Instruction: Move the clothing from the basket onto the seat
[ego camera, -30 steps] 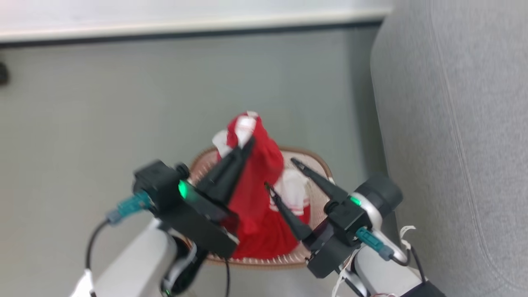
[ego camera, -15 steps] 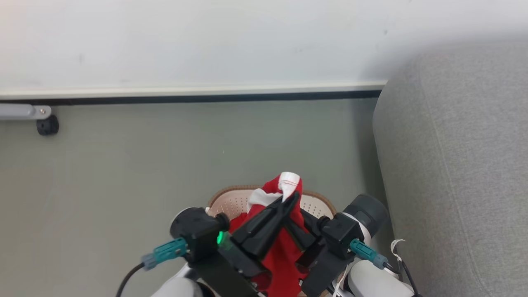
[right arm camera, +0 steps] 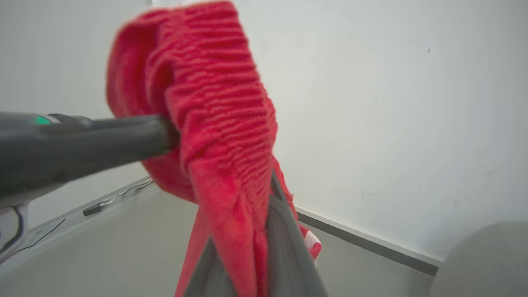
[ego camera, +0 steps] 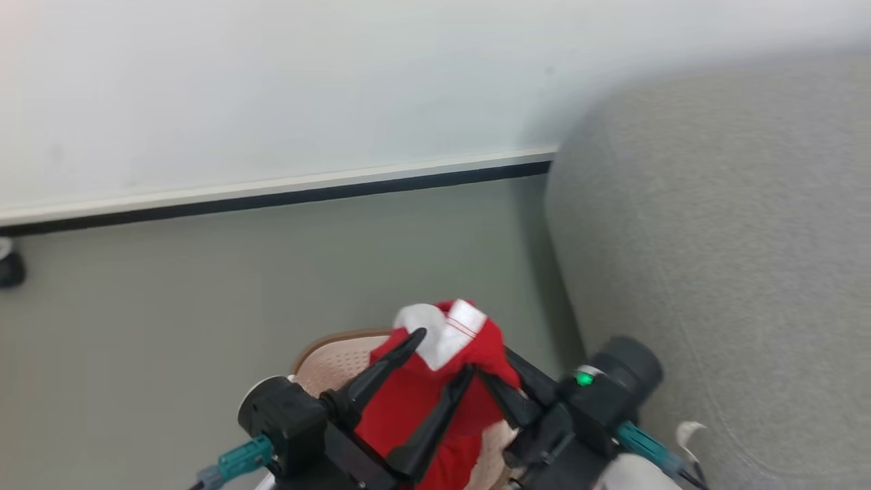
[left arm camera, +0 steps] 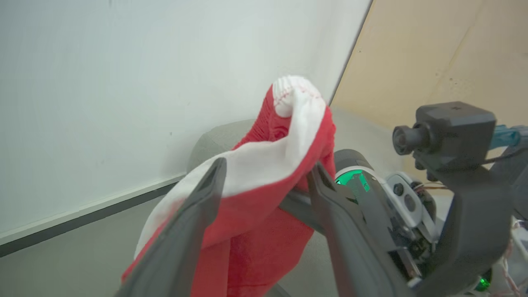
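Plain white wall [ego camera: 272,88], grey floor [ego camera: 170,306], seat [ego camera: 714,238] on the robot's right, near the basket [ego camera: 333,361]. Clothing [ego camera: 469,340] is bunched up above the basket between both grippers, with none on the visible seat yet. Left gripper [ego camera: 442,352]: jaws spread, fabric behind and between them, so no longer holding it. Right gripper [ego camera: 497,364]: jaws pinching a red fold, probably taking the load. Only the right gripper now holds the clothing. Next move looks like a swing right over the cushion.
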`<state>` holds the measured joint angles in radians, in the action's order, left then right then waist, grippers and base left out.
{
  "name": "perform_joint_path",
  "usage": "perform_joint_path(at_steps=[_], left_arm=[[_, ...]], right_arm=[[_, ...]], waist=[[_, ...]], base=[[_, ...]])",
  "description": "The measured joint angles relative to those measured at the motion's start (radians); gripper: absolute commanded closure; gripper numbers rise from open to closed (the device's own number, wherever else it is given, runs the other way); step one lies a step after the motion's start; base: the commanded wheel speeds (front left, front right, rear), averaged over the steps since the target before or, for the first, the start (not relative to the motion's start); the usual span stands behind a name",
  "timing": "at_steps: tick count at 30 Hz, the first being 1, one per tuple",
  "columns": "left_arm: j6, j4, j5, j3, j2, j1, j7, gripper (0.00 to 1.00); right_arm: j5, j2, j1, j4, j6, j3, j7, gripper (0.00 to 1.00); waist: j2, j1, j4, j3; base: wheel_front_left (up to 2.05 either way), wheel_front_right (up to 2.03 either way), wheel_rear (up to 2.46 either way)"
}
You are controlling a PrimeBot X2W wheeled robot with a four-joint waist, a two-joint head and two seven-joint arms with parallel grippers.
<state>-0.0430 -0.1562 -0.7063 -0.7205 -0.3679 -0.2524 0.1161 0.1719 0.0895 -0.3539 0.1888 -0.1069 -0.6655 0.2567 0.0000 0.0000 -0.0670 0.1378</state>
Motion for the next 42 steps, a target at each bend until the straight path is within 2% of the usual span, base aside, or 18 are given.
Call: perform_joint_path(at_steps=[2,12,16,20,24,28,35,39,42], left_arm=[[-0.001,-0.012,0.015,-0.009,0.001,0.000,-0.001,0.00],[-0.029,-0.049,0.022,-0.095,0.026,-0.004,-0.035,0.00],[-0.036,-0.066,0.026,-0.104,0.026,-0.003,-0.043,0.00],[-0.007,-0.112,0.041,-0.097,0.009,0.013,-0.045,0.00],[0.035,-0.142,0.047,-0.064,-0.029,0.056,-0.045,0.00],[0.042,-0.167,0.051,-0.069,-0.033,0.055,-0.064,0.00],[0.054,-0.213,0.058,-0.054,-0.066,0.042,-0.099,0.00],[0.068,-0.237,0.061,-0.038,-0.101,0.040,-0.124,0.00],[0.073,-0.266,0.076,-0.023,-0.123,0.038,-0.139,0.00]], right_arm=[[0.000,0.024,0.037,-0.040,0.012,0.012,0.000,1.00],[-0.024,0.091,0.214,-0.263,0.131,0.074,0.000,1.00],[-0.025,0.104,0.240,-0.309,0.138,0.076,0.000,1.00],[-0.021,0.103,0.231,-0.331,0.141,0.086,-0.001,1.00],[-0.009,0.090,0.112,-0.309,0.107,0.097,-0.027,1.00],[0.036,0.085,-0.047,-0.256,0.098,0.204,-0.057,1.00],[0.117,0.115,-0.372,-0.084,0.132,0.454,-0.115,1.00],[0.237,0.121,-0.537,0.021,0.177,0.620,-0.134,1.00],[0.263,0.163,-0.626,0.088,0.189,0.692,-0.151,1.00]], waist=[[0.0000,0.0000,-0.027,-0.002],[0.0000,0.0000,-0.183,0.000],[0.0000,0.0000,-0.241,0.005],[0.0000,0.0000,-0.299,0.019],[0.0000,0.0000,-0.353,0.047],[0.0003,0.0001,-0.387,0.094],[0.0003,0.0001,-0.391,0.188],[0.0003,0.0002,-0.356,0.243],[0.0003,0.0002,-0.319,0.281]], base=[[0.00,0.00,0.00],[0.00,0.00,0.00],[0.00,0.00,0.00],[0.00,0.00,0.00],[0.00,0.00,0.00],[0.00,0.00,0.00],[0.00,0.00,0.00],[0.00,0.00,0.00],[0.00,0.00,0.00]])
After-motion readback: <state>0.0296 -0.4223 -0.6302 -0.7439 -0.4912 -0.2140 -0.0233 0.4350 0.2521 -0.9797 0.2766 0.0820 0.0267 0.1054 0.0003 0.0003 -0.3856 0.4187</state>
